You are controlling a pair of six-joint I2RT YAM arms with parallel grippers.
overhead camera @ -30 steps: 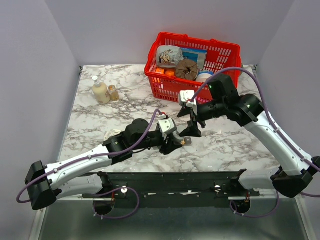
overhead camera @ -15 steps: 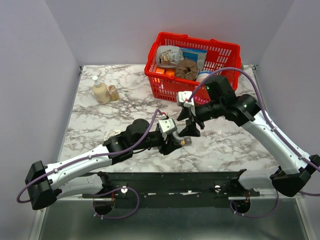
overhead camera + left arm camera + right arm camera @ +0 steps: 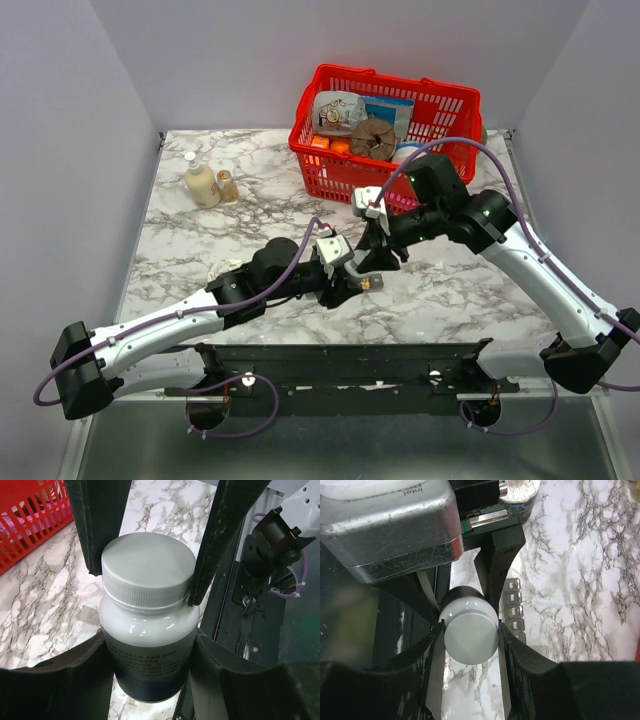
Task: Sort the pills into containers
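Right gripper (image 3: 470, 626) squeezes the cap (image 3: 148, 567) edgewise; left gripper (image 3: 148, 652) clasps the bottle (image 3: 145, 625).

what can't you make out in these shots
- Label on bottle: left wrist, print too small and blurred.
- Pills: none seen; bottle opaque, cap on.
- Containers: right wrist, the row runs behind a finger, so its full length is hidden.
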